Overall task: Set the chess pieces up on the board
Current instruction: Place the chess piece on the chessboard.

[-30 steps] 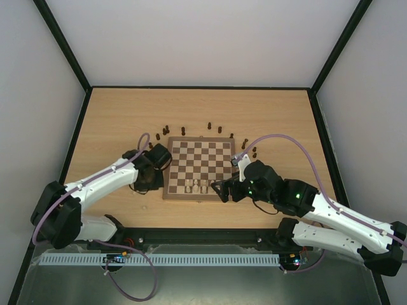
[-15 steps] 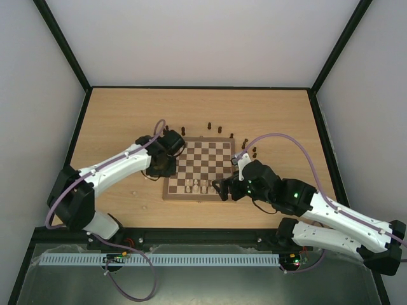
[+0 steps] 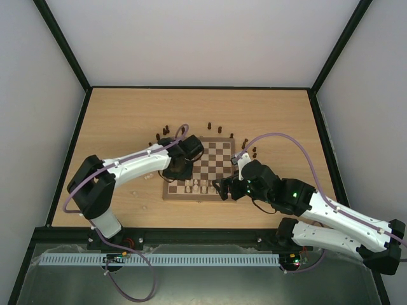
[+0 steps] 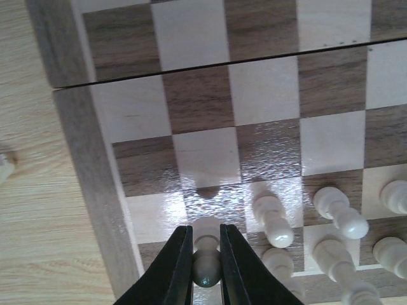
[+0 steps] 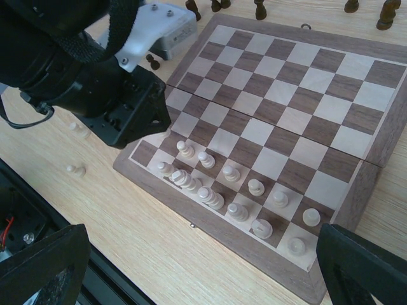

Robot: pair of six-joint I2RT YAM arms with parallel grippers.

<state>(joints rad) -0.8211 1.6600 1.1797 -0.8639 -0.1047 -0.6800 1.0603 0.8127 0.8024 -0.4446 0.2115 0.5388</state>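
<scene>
The board (image 3: 216,155) lies mid-table between both arms. My left gripper (image 4: 206,257) is shut on a pale pawn (image 4: 206,270), pinched at the neck, over the board's near left squares (image 4: 191,38). The pawn's shadow falls on a dark square a little ahead of its base. From above, this gripper (image 3: 180,170) sits at the board's left side. Several pale chess pieces (image 5: 210,197) stand in the two near rows. My right gripper (image 5: 202,232) hangs open and empty above the near edge of the board (image 5: 280,82), also seen from above (image 3: 222,189).
Dark pieces (image 3: 210,126) stand scattered on the tabletop beyond the board's far edge and by its right side (image 3: 254,152). Loose pale pieces (image 5: 76,169) lie on the table left of the board. The left arm's body (image 5: 95,82) covers the board's left corner.
The left arm has swung right, from the table beside the board's left edge to above its near left squares, still shut. The right arm has stayed put.
</scene>
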